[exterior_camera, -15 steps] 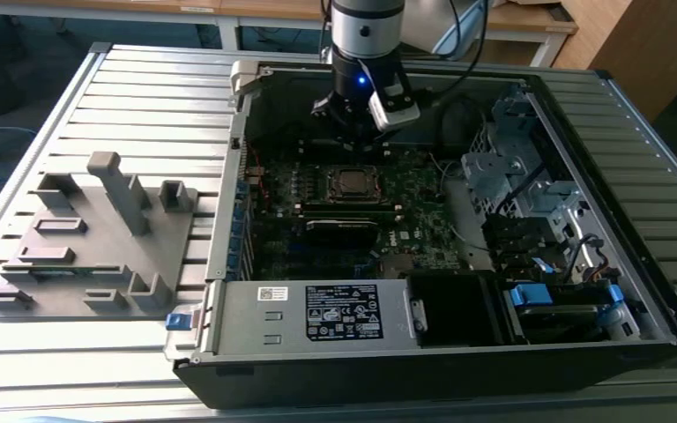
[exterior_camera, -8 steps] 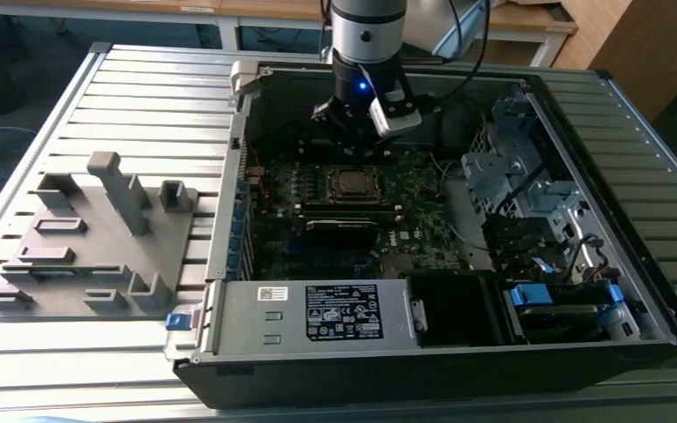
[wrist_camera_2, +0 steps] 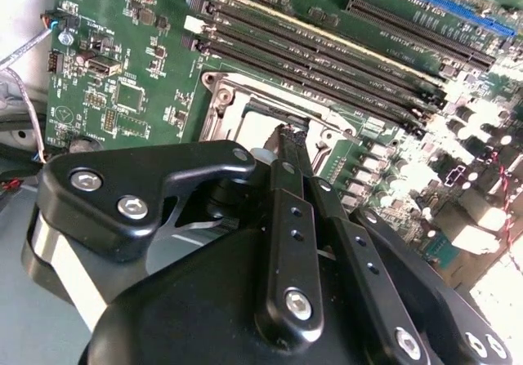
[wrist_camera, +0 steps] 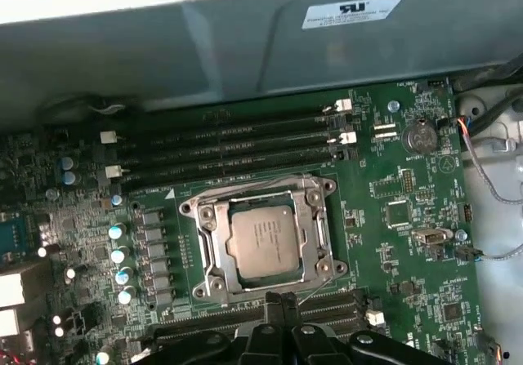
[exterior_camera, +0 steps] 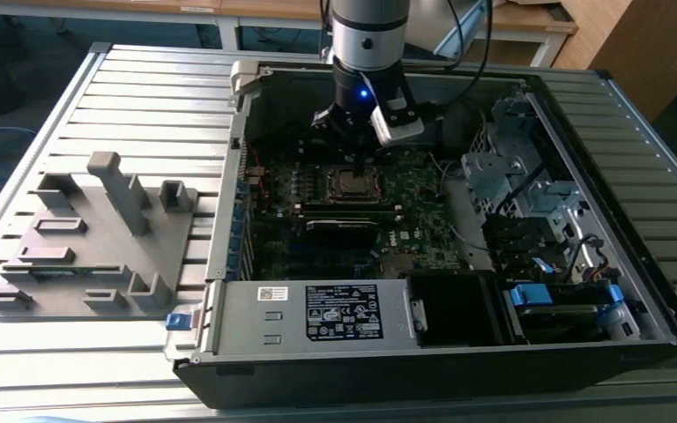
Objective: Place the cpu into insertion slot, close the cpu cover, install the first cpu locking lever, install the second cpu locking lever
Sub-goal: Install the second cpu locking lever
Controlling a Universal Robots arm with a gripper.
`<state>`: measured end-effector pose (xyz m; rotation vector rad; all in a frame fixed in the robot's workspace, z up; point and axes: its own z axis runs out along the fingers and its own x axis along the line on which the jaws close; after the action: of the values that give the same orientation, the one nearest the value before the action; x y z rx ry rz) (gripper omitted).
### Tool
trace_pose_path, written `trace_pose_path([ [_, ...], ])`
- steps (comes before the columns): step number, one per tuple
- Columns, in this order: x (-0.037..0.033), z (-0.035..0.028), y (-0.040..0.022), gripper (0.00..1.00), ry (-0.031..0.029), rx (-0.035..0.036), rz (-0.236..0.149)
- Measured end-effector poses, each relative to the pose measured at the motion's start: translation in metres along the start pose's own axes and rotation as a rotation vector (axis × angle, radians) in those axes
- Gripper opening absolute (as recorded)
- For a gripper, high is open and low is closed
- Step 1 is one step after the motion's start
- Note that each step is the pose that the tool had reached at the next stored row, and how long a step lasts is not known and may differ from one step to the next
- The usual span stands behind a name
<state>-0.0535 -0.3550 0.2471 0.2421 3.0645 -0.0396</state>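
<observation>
half-hidden insertion slot (wrist_camera_2: 270,116) behind clenched, empty jaws, cpu (wrist_camera: 262,239) under closed cpu cover (wrist_camera: 263,238).

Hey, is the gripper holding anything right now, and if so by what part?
Nothing is held. The gripper has its fingers together at the edge of the insertion slot, where the cpu sits under the closed cpu cover.

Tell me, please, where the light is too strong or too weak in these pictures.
In the second wrist view, the motherboard washes out to white toward one corner; in the exterior view, the computer case interior lies in shadow; in the first wrist view, the cpu is evenly lit, without glare.
</observation>
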Motion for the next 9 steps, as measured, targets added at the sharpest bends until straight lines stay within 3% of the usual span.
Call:
trace_pose_path([
  [9, -0.0010, 0.0011, -0.0081, 0.10, -0.0008, -0.0011, -0.030],
])
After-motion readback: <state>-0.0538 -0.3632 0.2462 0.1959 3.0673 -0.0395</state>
